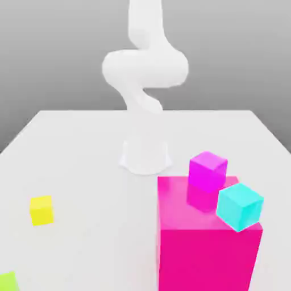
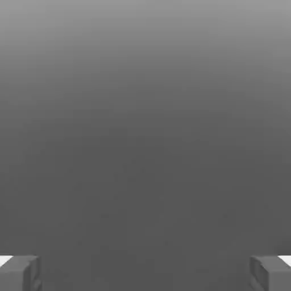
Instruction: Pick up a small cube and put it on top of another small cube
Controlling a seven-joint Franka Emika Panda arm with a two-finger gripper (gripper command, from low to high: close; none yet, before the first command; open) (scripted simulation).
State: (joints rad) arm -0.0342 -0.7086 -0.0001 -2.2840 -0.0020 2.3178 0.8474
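Note:
A small magenta cube (image 1: 208, 169) rests on top of a big pink block (image 1: 204, 250) at the exterior view's front right. A small cyan cube (image 1: 240, 206) sits beside it, tilted, at the block's right top edge. A small yellow cube (image 1: 41, 210) lies on the white table at the left, and a green cube (image 1: 8, 281) is cut off by the front left corner. In the hand view my gripper (image 2: 145, 274) is open, its grey fingertips (image 2: 20, 274) far apart with nothing between them and only grey background ahead.
The white arm (image 1: 145, 68) rises from its base (image 1: 145, 154) at the table's middle and bends up out of the frame. The white table (image 1: 85, 148) ends at a far edge behind the base. The tall pink block stands high above the table.

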